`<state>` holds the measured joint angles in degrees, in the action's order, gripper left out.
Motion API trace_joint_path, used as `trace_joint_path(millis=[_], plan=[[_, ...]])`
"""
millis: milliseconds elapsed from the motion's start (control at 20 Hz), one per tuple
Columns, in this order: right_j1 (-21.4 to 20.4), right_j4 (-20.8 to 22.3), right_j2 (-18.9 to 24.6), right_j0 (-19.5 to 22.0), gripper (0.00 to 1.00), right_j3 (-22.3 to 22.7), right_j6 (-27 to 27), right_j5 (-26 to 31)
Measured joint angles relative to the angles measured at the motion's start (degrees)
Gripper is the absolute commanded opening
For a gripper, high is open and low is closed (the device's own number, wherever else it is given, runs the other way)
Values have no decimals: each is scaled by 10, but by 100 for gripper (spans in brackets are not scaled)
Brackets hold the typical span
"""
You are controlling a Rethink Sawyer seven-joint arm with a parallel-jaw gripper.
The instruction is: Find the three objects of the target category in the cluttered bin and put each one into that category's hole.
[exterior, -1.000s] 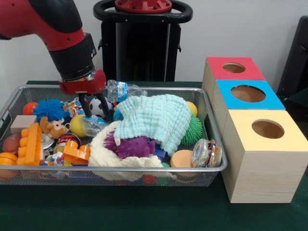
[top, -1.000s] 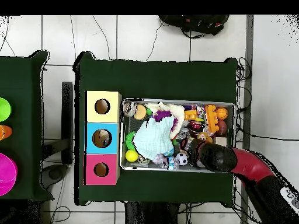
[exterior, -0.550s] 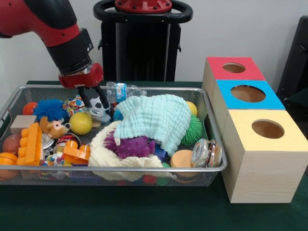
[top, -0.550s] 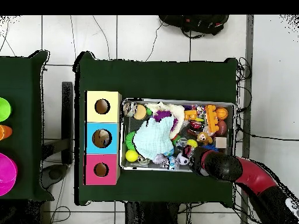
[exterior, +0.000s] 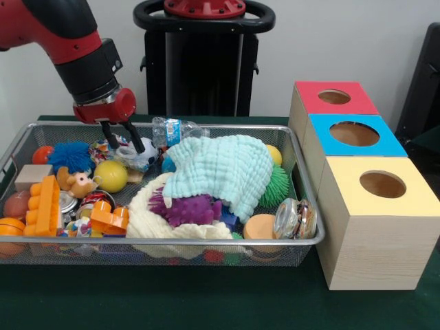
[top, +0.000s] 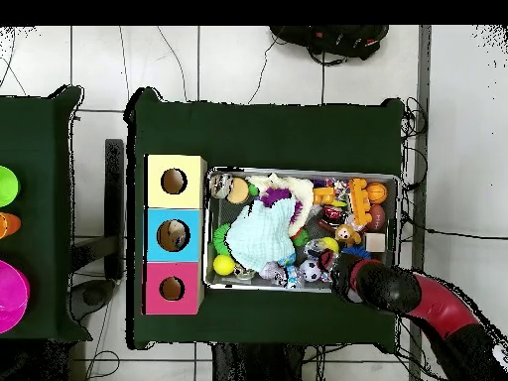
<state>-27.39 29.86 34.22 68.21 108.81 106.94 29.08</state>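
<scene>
The end effector (exterior: 122,135) hung open, empty; the soccer ball (exterior: 141,155) looked light, smooth, slippery; grip across its middle.

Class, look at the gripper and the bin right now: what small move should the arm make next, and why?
Probably lower straight back into the bin and close on one toy. The gripper hangs open and empty above the far left part, just over the black-and-white ball and yellow ball, so nothing is held for the boxes yet.

Wire-mesh metal bin (exterior: 206,251), woodgrain boxes (exterior: 375,254), quilted soft cloth (exterior: 220,168)
</scene>
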Motion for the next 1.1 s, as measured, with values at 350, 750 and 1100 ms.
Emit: trace_joint_path(millis=[350,750,1100], plan=[[-3,0,3,-3,100,0,0,2],[-14,0,10,-4,100,0,0,5],[-7,0,10,-22,100,-7,0,5]])
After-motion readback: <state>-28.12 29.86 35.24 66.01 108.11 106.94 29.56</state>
